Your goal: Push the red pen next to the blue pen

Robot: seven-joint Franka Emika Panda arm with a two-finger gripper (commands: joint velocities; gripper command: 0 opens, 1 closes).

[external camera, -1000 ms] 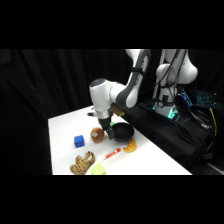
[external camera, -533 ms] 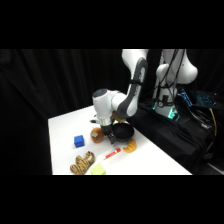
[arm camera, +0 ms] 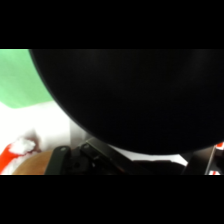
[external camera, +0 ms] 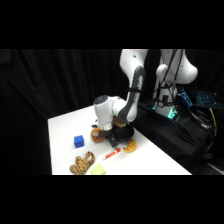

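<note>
Red pen [external camera: 111,154] lies before the black bowl [external camera: 124,133]; no writing readable, gripper [external camera: 109,139] state unclear.

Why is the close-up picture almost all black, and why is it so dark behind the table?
In the wrist view, a big dark round shape, probably the black bowl, sits very near the lens and fills it, blurred; a green patch and the white table peek out beside it. In the side view, black curtains surround the lit table, and the red pen looks soft.
</note>
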